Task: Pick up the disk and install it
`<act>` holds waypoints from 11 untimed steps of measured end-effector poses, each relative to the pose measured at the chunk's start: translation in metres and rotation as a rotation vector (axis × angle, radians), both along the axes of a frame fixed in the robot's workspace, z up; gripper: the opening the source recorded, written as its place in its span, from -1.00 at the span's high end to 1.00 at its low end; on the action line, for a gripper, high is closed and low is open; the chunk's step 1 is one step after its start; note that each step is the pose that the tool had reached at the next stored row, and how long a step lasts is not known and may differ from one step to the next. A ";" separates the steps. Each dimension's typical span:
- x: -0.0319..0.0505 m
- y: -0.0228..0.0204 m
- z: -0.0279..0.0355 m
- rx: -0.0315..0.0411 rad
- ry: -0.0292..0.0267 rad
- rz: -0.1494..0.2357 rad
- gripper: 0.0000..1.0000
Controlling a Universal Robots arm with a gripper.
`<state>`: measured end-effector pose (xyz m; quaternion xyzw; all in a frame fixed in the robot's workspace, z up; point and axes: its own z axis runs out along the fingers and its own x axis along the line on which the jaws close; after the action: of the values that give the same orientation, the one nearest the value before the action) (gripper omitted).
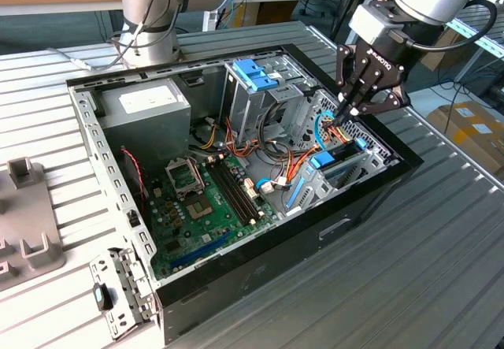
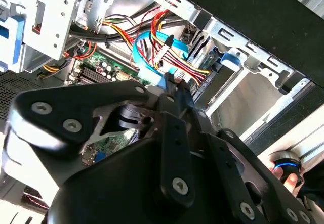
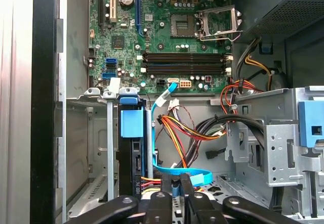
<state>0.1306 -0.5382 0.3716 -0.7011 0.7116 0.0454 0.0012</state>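
**A:** Start at the gripper (image 3: 176,177); how are the fingers set?

**B:** Drawn almost together, with only a sliver between them; a bit of blue shows in that sliver in the first wrist view, so they may be nipping the blue cable (image 3: 188,174); I cannot tell for sure that they hold it.

**A:** Then that is the first risk; if the cable is caught, any lift would drag on its plug, and the loop could snag a fingertip.

**B:** Agreed; just beside the tips stands the disk (image 3: 135,158), on edge in the low bay by the case wall, its blue carrier tab uppermost; it is not in the fingers.

**A:** It looks seated or nearly so; a sideways nudge from the fingers could cock it in its rails and jam it.

**B:** Next out, the coloured wire bundle (image 3: 188,131) crowds the same gap; the linkage could hook it.

**A:** Farther still, the motherboard (image 3: 167,37) lies bare; a dropped or swung part would strike its sockets.

**B:** And the drive cage (image 3: 273,143) flanks the gripper; a wide swing of the wrist might clip its metal edge.
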 end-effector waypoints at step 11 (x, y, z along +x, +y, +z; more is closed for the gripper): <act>-0.0002 -0.0001 0.0000 -0.0001 0.0000 0.000 0.68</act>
<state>0.1304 -0.5383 0.3716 -0.7011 0.7116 0.0453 0.0012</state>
